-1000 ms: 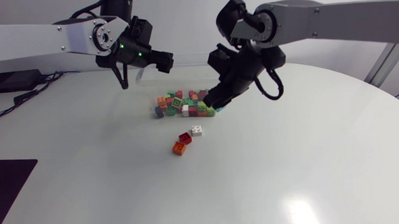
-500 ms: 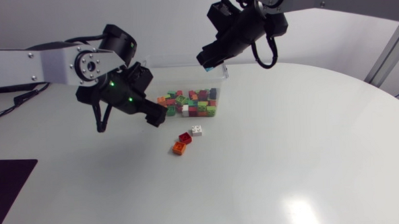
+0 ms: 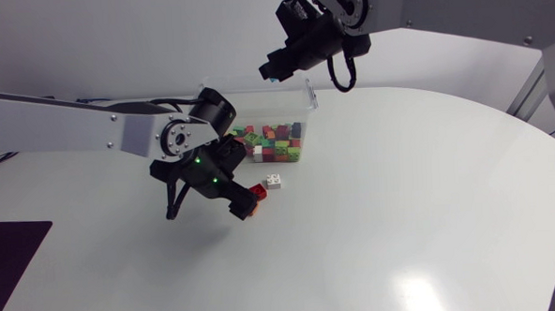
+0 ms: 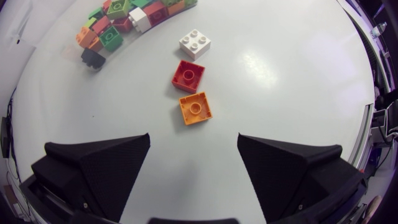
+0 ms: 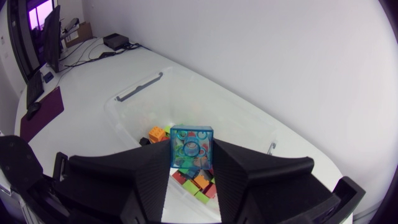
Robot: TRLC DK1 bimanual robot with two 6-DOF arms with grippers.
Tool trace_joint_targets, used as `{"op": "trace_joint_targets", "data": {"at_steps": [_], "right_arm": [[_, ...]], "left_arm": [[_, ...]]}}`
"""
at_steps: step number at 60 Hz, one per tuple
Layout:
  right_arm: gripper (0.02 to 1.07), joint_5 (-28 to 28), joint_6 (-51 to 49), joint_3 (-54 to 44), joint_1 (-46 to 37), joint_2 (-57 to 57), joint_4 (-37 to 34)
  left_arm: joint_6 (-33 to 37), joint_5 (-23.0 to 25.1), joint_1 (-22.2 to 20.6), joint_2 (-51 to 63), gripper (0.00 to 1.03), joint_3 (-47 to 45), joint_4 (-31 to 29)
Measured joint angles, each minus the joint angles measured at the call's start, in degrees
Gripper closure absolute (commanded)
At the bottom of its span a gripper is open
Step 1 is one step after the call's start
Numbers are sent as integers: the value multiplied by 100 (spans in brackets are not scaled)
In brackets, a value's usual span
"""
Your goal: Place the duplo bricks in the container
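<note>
You're most of the way through, by my judgement. The container [image 3: 305, 98] holds a heap of bricks [image 3: 275, 142], and only three lie loose on the table [image 3: 402, 216], at about 6 o'clock from it. From left to right they are the orange brick [image 4: 195, 107], the red brick [image 3: 257, 190] and the white brick [image 3: 274, 182]. They sit close together in a line running toward 1 o'clock. A fourth, the blue brick [image 5: 191, 145], is up in the air.

Your left gripper [image 3: 245, 207] hangs low over the orange brick with its fingers spread wide, touching nothing. The brick lies just ahead of the gap.

Your right gripper [image 3: 272, 74] is at 12 o'clock of the heap, above the container's far side. It is clamped on the blue brick from both sides, with the open box below. What's left is to drop the blue brick, then make three more picks.
</note>
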Motion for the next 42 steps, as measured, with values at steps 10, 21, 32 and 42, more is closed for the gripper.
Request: {"op": "trace_joint_targets", "data": {"at_steps": [10,21,32,42], "right_arm": [[69,-50,2,282,-4,337,313],[8,-11,4,730,-33,782,361],[8,22,7,203,-37,402,490],[8,46,33,-968,-57,-562,713]], "left_arm": [[-173,-28,0,293,7,0,350],[-531,-210,-15,756,14,20,743],[-846,-352,-105,1038,22,142,1021],[-968,-431,-157,1200,60,382,1067]]}}
